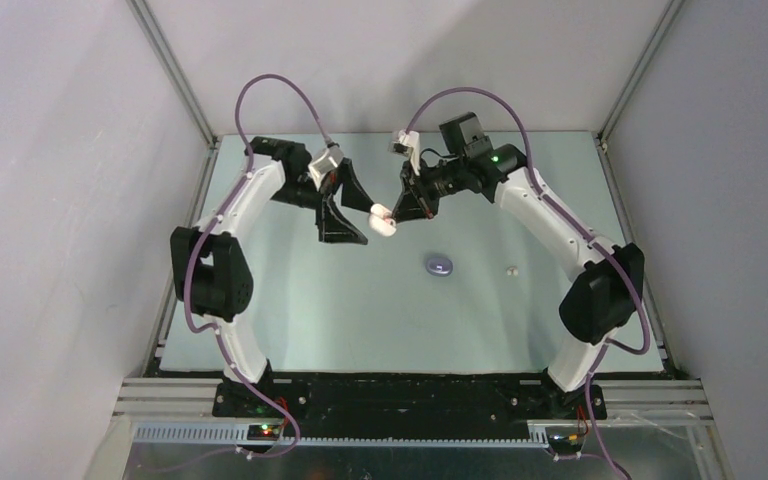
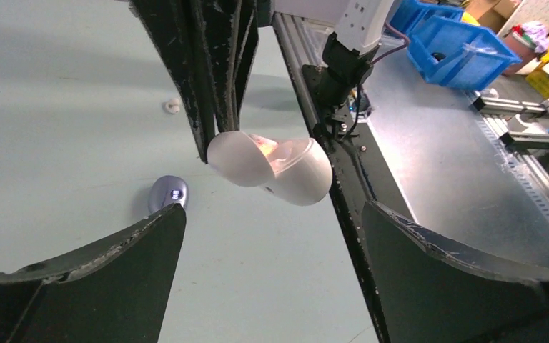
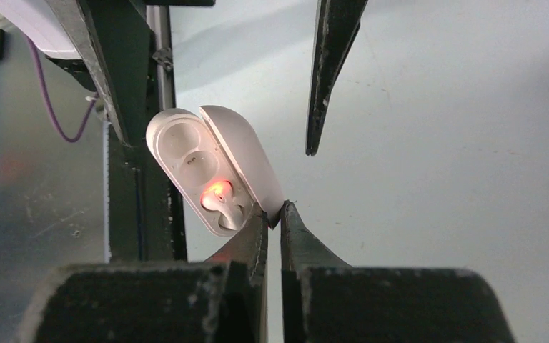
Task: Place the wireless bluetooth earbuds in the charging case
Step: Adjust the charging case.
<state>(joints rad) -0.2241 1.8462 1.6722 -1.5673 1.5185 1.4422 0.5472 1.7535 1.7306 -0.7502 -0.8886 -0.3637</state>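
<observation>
A white charging case (image 3: 207, 171) hangs open in the air, with my right gripper (image 3: 274, 211) shut on the edge of its lid. One white earbud (image 3: 221, 200) sits in the lower socket under an orange glow; the upper socket (image 3: 179, 139) is empty. My left gripper (image 2: 271, 214) stands wide open just to the left of the case (image 2: 271, 168) and touches nothing. From above, both grippers meet at the case (image 1: 384, 220) over the far middle of the table. Another white earbud (image 1: 510, 269) lies loose on the table. No purple buds show.
A purple pebble-shaped case (image 1: 440, 265) lies shut on the table, to the right of and nearer than the held case, with a small lit window (image 2: 176, 193). Blue bins (image 2: 457, 43) stand off the table beyond the metal frame.
</observation>
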